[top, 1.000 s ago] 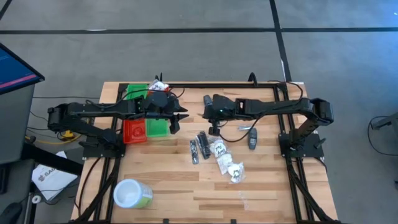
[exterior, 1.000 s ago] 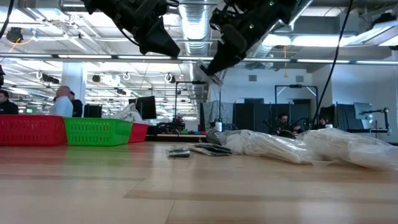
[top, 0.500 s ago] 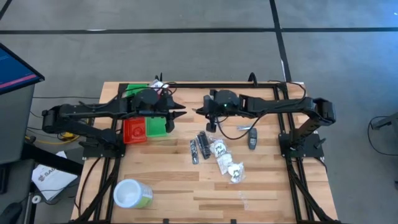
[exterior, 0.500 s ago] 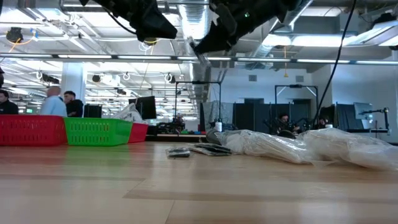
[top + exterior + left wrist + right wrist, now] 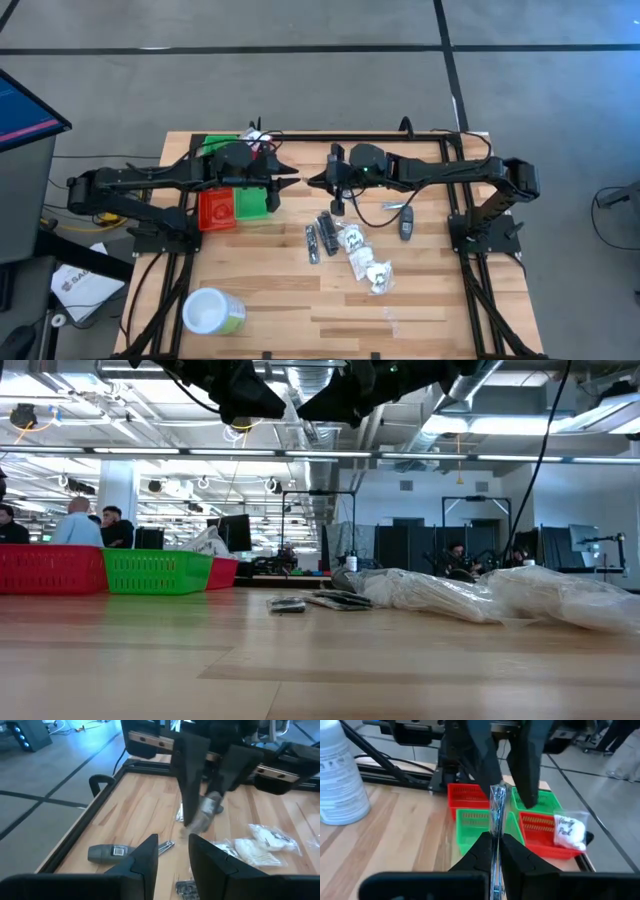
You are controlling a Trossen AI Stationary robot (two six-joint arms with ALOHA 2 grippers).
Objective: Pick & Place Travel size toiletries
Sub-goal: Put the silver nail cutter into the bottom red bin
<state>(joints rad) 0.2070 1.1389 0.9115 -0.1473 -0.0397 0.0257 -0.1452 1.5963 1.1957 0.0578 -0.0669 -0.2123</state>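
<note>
My right gripper (image 5: pixel 496 851) is shut on a slim silver tube (image 5: pixel 496 809) and hovers high over the table's middle (image 5: pixel 318 180). It faces my left gripper (image 5: pixel 288 181), which is open (image 5: pixel 172 854) a short way off, tip to tip. The left wrist view shows the tube (image 5: pixel 207 813) hanging from the right fingers. On the table lie dark tubes (image 5: pixel 320 238), white crinkly packets (image 5: pixel 365 260) and a dark mini bottle (image 5: pixel 406 225). Another white packet (image 5: pixel 567 831) lies in a red bin. My right gripper pinches the silver tube between its two fingers; the tube's crimped end (image 5: pixel 497 792) sticks out past the fingertips. The fingers (image 5: pixel 192 780) come level from the table's right and lie along the tube. The tube is lifted clear, its free end (image 5: pixel 200 822) slanting downward.
The red and green bins (image 5: pixel 235 205) sit beneath my left arm near the far left. A big white-lidded green tub (image 5: pixel 210 312) stands at the near left. People stand in the room behind the table (image 5: pixel 80 525). Bare wood lies along the near edge (image 5: pixel 400 320).
My right gripper has risen and swung toward the table's left, turning from pointing down to nearly level, carrying the tube up toward my left gripper. My left gripper has drawn back slightly toward the far left and risen.
</note>
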